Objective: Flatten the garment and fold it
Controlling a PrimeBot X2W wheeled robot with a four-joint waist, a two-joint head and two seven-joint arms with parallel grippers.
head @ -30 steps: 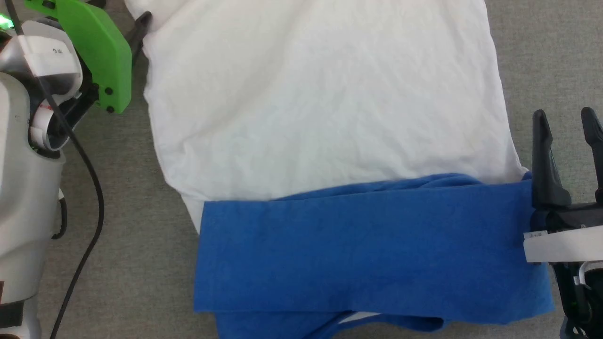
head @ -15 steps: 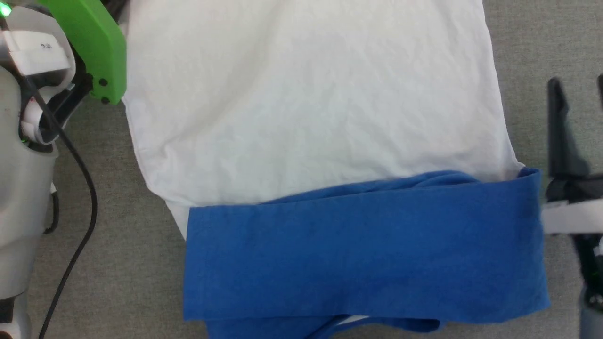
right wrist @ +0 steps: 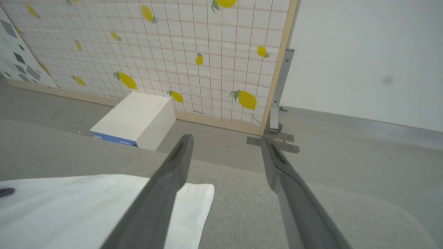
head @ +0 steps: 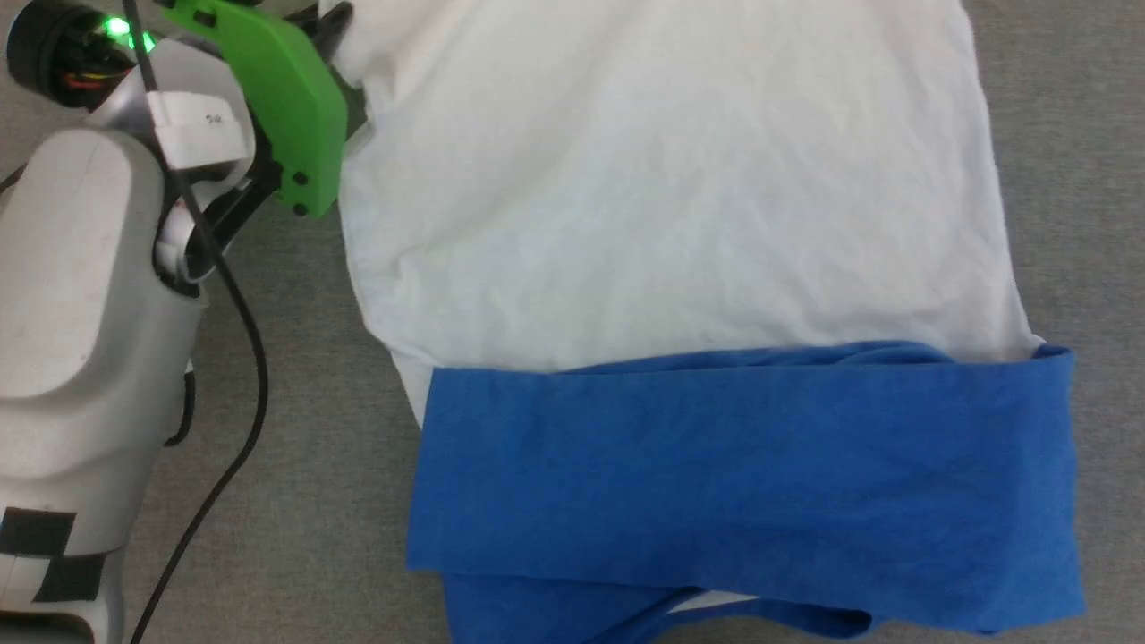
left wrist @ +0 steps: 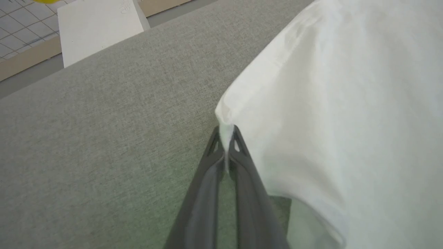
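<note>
Garment [head: 671,197] of soft white jersey with blue sleeves lies spread on the grey fabric worktop [head: 304,501], one white edge pinched tight between the left fingers [left wrist: 204,193], probably to tug it flat, while the right fingers [right wrist: 166,193] hang wide and empty

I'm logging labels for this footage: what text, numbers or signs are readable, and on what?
Nothing reads clearly.
Small white tag on the left arm: dark marks, too small.
White rectangular box, top face: faint writing, blurred.
Blue strip on that box: unreadable.
</note>
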